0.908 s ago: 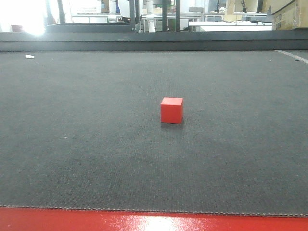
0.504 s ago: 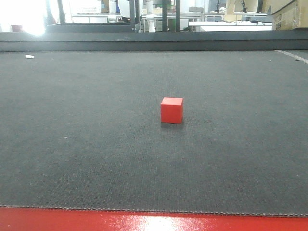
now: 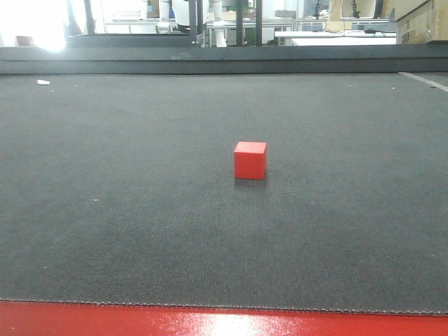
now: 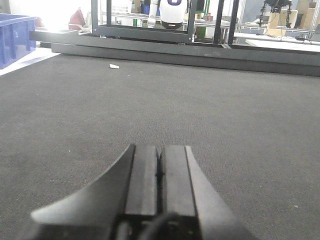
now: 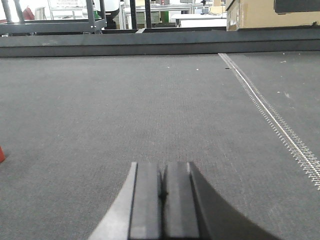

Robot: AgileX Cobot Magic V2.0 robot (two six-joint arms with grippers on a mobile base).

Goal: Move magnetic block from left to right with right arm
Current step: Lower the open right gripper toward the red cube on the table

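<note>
A wide dark grey mat [image 3: 105, 210] covered the work surface, with workshop racks and benches behind it and a glossy red strip [image 3: 210, 323] along its near edge. The left gripper [image 4: 160, 150] and the right gripper [image 5: 163, 167] each sat well above bare mat, fingers pressed together on nothing. Neither showed in the front view.

The magnetic block [image 3: 250, 160] stood alone near the middle of the mat, flat on one face and well apart from both grippers. A red sliver at the left edge of the right wrist view was probably its corner. By my judgement the task had not begun: reach, grasp, carry rightward and release were all left.

The block sat nearly face-on to the front camera. Its sides looked about equal, so it had no long axis.

A small white scrap [image 3: 43, 82] lay far back on the left.
</note>
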